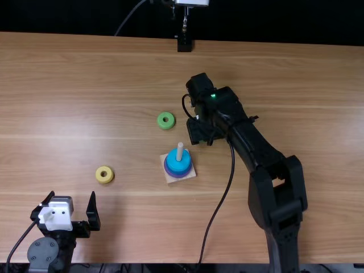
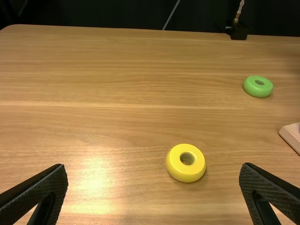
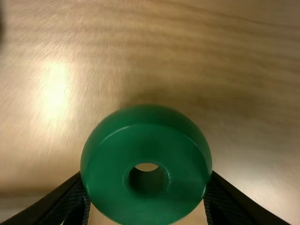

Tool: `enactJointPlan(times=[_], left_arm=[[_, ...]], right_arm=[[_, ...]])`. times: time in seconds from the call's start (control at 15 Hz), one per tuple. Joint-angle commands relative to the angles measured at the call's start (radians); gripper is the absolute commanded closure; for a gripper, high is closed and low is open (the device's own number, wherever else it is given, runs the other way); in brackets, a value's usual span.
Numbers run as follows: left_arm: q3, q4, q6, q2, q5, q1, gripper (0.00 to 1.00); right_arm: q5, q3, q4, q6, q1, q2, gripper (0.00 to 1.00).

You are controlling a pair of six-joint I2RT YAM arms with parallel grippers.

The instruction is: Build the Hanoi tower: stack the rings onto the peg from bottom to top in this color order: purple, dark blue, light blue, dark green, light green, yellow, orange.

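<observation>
Between the clamped fingers of the right gripper [image 1: 205, 135], we find the dark green ring [image 3: 147, 150], held above the worktop [image 1: 296, 96] just beyond the peg [image 1: 180, 152]. We note the light blue ring [image 1: 177, 163] seated around that peg, over a darker blue-purple layer [image 1: 181, 174], on a square wooden base [image 1: 172, 178]. Near the base we record the light green ring [image 1: 165, 125], lying flat. Farther out, toward the left gripper [image 1: 73, 194], we log the yellow ring [image 2: 185, 174], also flat; that gripper's fingers stand wide apart.
</observation>
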Motion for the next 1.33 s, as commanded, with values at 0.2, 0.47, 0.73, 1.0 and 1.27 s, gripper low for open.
enactJointPlan(times=[0.2,0.47,0.73,1.0,1.27], left_arm=[[-0.11,-0.078,0.005,-0.012,0.007,0.004,0.0],[-0.11,-0.078,0.005,-0.012,0.007,0.004,0.0],[-0.11,-0.078,0.005,-0.012,0.007,0.004,0.0],[-0.11,-0.078,0.005,-0.012,0.007,0.004,0.0],[-0.11,-0.078,0.005,-0.012,0.007,0.004,0.0]], right_arm=[[0.005,0.12,-0.157,-0.048,0.002,-0.105,0.84],[0.003,0.271,-0.341,-0.087,0.005,-0.178,0.84],[0.003,0.423,-0.47,-0.089,0.055,-0.179,0.84],[0.003,0.513,-0.482,-0.089,0.12,-0.179,0.84],[0.003,0.501,-0.482,-0.089,0.163,-0.219,0.84]])
